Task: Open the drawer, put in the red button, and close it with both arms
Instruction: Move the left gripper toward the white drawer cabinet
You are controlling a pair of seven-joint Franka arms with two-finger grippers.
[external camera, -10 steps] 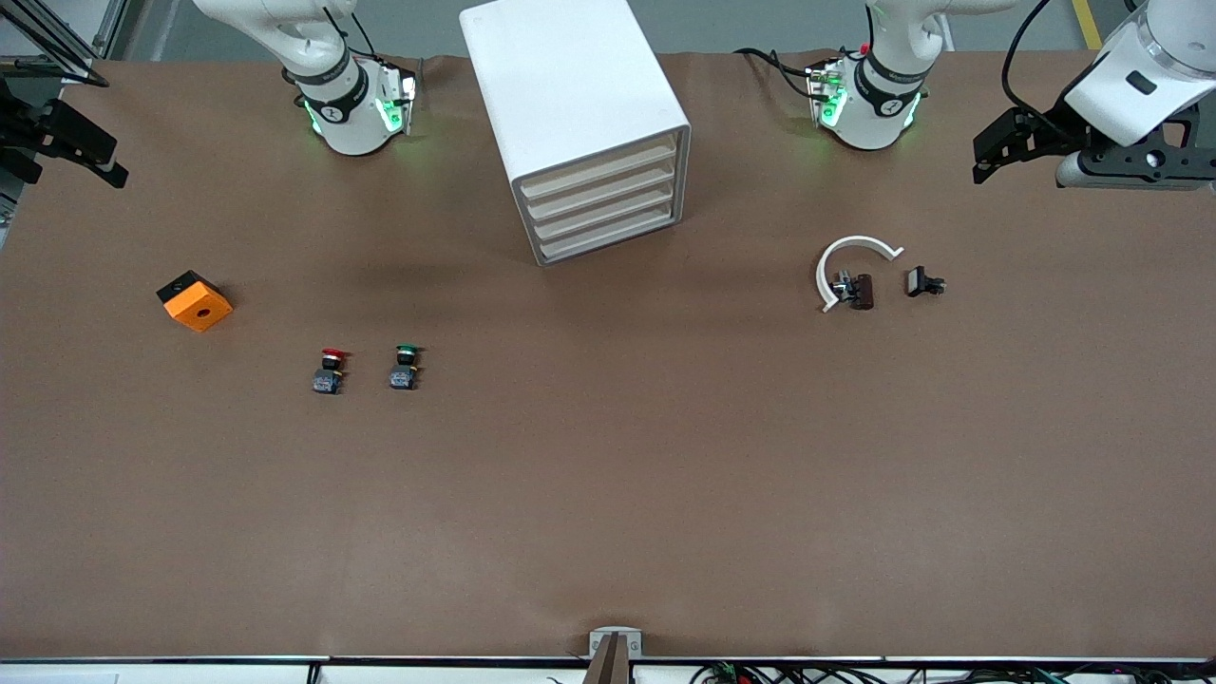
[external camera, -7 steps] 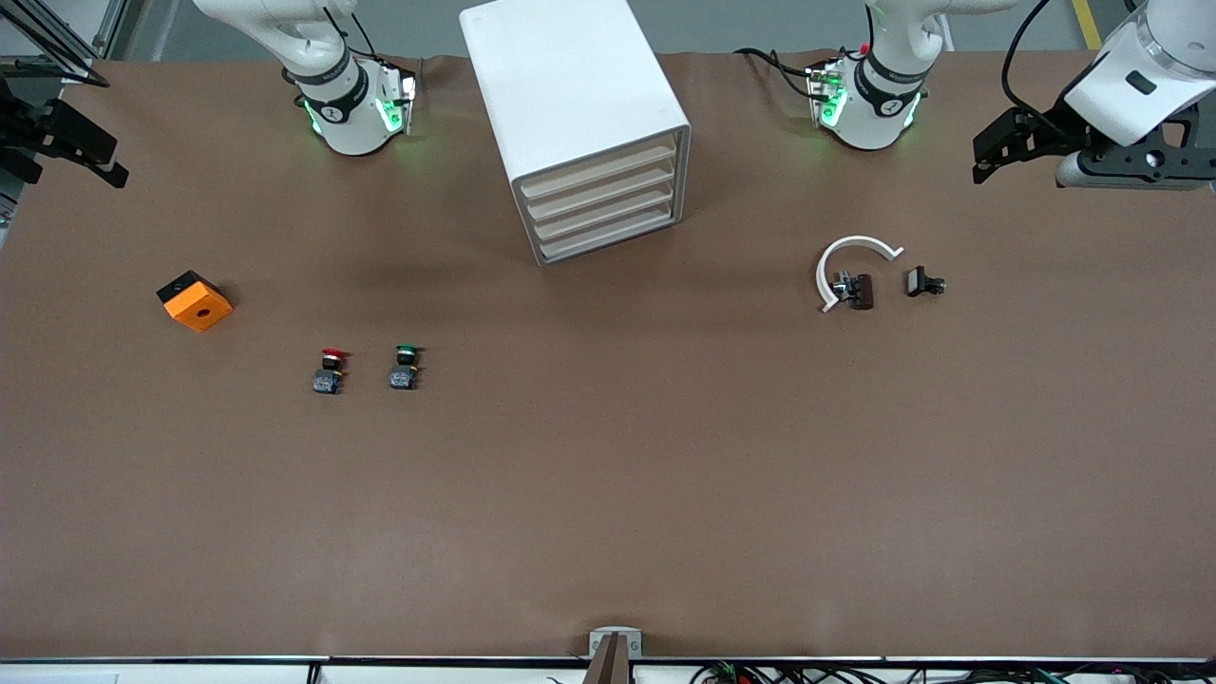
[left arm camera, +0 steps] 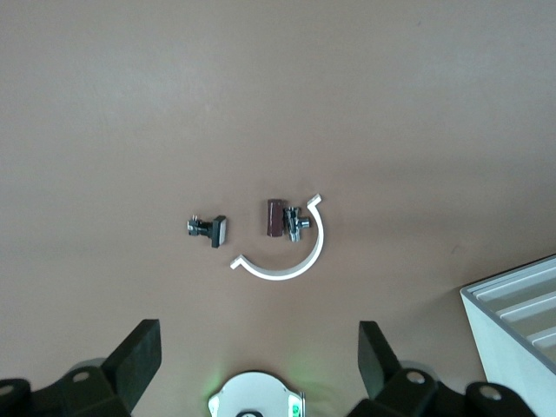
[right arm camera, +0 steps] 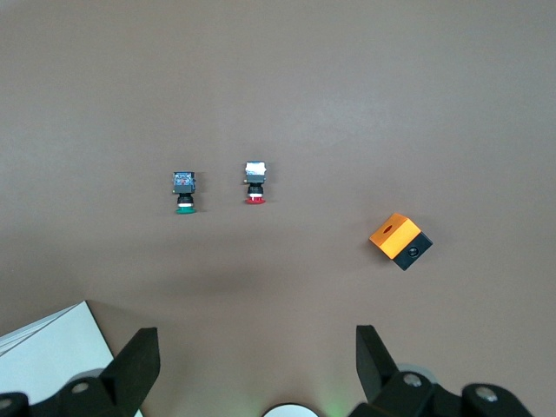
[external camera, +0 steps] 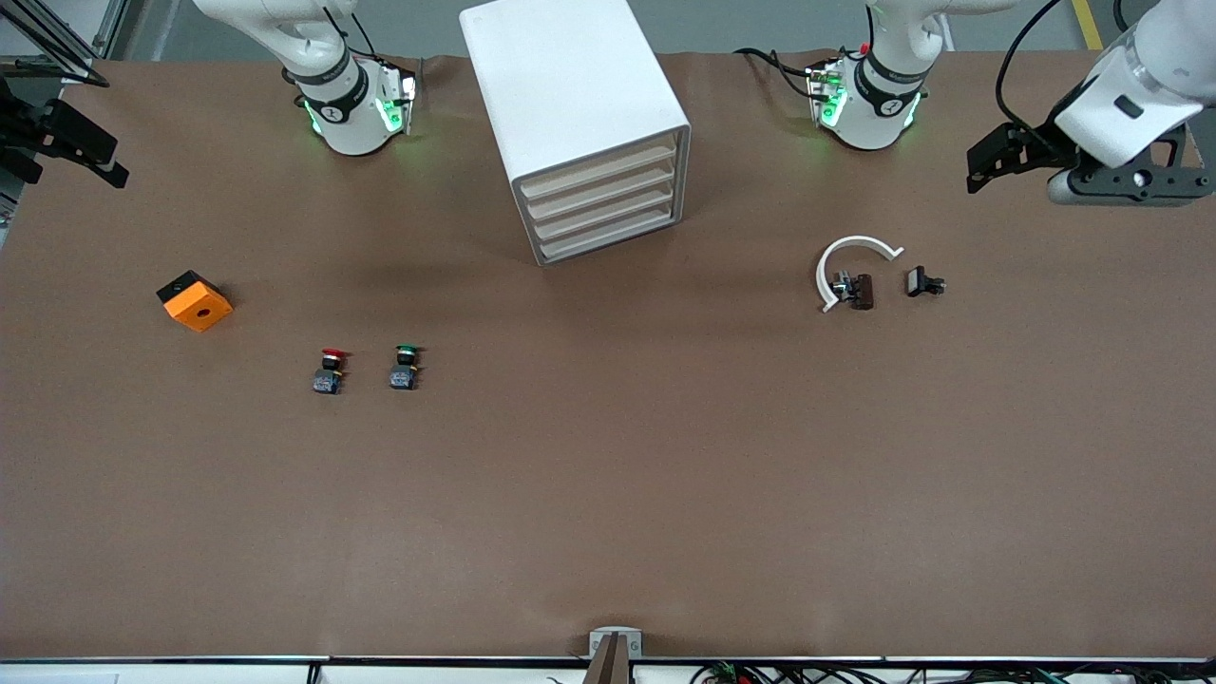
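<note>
Drawer, front view: all four drawers point(external camera: 602, 206) sit shut in the white cabinet point(external camera: 573, 114); we judge the opening step not yet begun
Red button, front view: we see the red button point(external camera: 330, 369) on the table toward the right arm's end, nearer the camera than the cabinet, at about 7 o'clock from it, just beside the green button point(external camera: 406, 367), with the orange block point(external camera: 195, 300) at about 10 o'clock from it
Change, front view: against the earlier front pictures the left gripper point(external camera: 988, 163) has shifted a little inward over the table's edge; the right gripper point(external camera: 71, 152) waits unmoved; we take it that the left arm is starting its reach
Left wrist view: left gripper point(left arm camera: 258, 356) fingers spread wide, holding nothing, over the white ring piece point(left arm camera: 287, 254) and two small dark parts point(left arm camera: 208, 228)
Right wrist view: right gripper point(right arm camera: 258, 356) fingers likewise apart and empty; red button point(right arm camera: 254, 184) untouched below
</note>
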